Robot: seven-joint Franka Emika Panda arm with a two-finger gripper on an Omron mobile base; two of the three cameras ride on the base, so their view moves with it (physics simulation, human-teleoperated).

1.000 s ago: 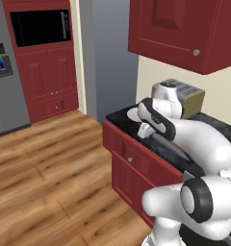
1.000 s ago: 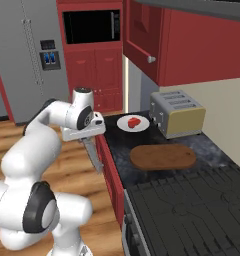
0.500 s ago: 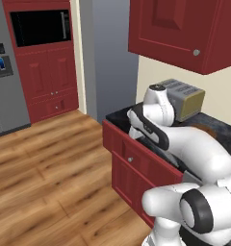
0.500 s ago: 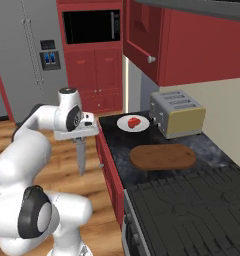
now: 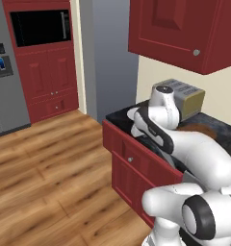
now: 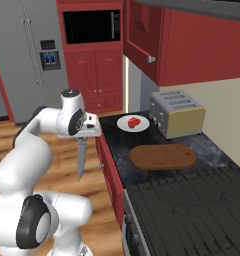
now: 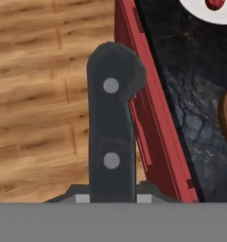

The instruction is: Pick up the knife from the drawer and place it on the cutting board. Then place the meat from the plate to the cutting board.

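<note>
Gripping the slim black-handled, grey-bladed knife [image 6: 81,157], with the two-finger gripper [image 6: 85,138] clenched on its handle and the blade hanging point-down over the wooden floor [image 6: 92,210], just out from the dark-red drawer front [image 6: 108,167]. Seen from the hand camera as a dark riveted handle [image 7: 110,127] rising between the fingertips, beside the counter edge. Resting bare on the black counter [image 6: 192,190], the oblong brown wooden cutting board [image 6: 163,156]. Lying beyond it on the round white plate [image 6: 127,126], near the cream toaster [image 6: 177,114], the small red lump of meat [image 6: 134,121].
</note>
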